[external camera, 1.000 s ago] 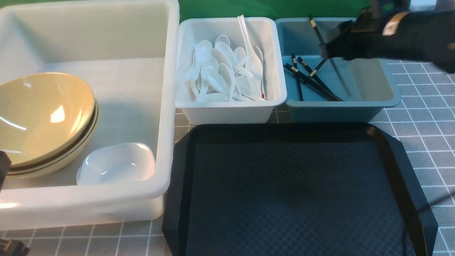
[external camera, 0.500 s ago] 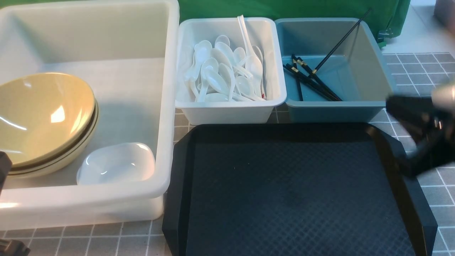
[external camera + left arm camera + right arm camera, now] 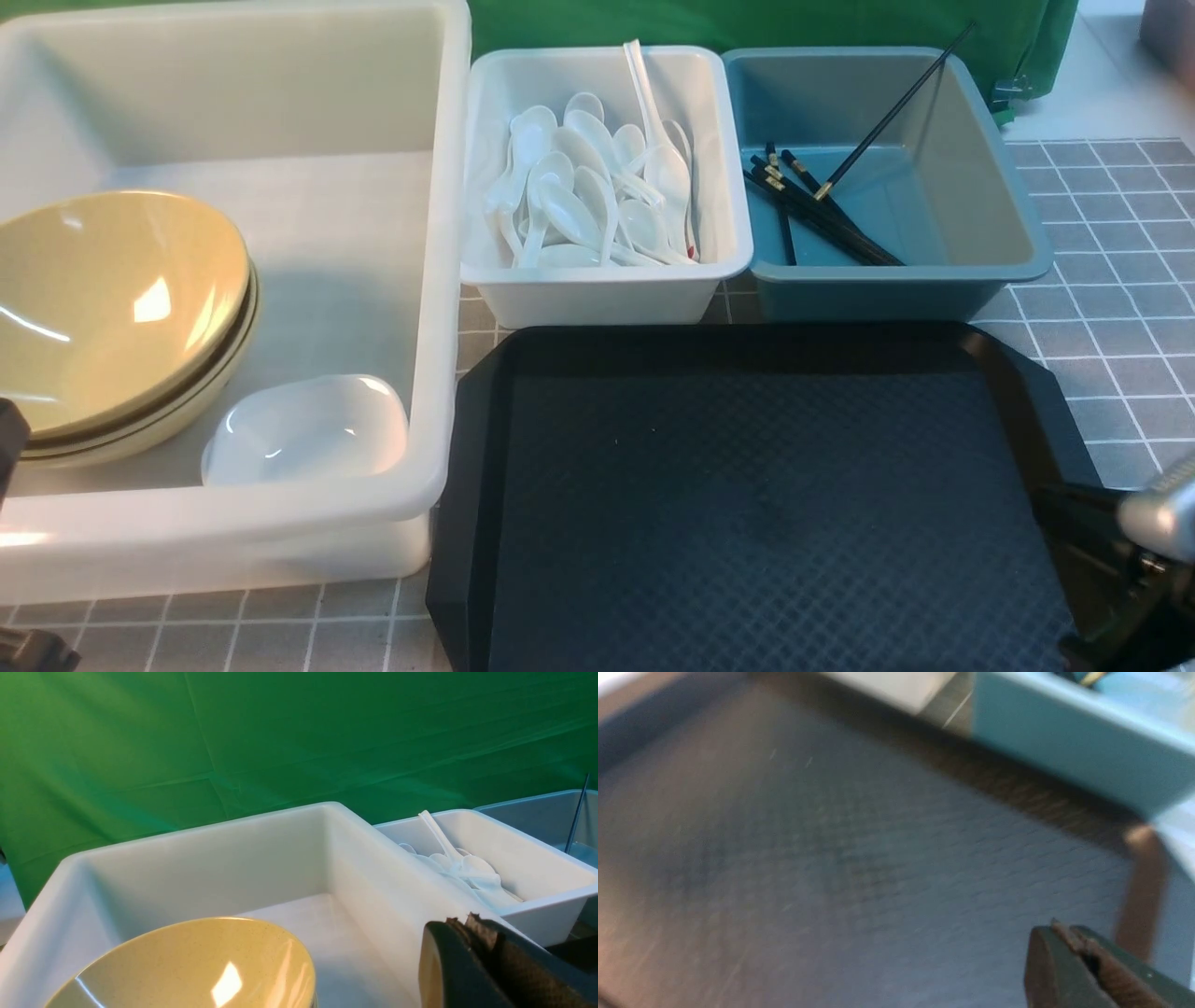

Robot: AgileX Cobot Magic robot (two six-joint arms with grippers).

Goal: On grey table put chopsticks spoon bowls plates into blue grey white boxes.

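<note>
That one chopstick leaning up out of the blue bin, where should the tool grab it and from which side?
Probably the raised upper shaft of the leaning chopstick, approached from above near the blue bin's far right corner. Its gold-banded end sits down among the other chopsticks, while the thin top pokes past the rim with open space around it.

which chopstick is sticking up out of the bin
The chopstick leaning on the blue-grey bin's far right corner; the other chopsticks lie flat inside.
</note>
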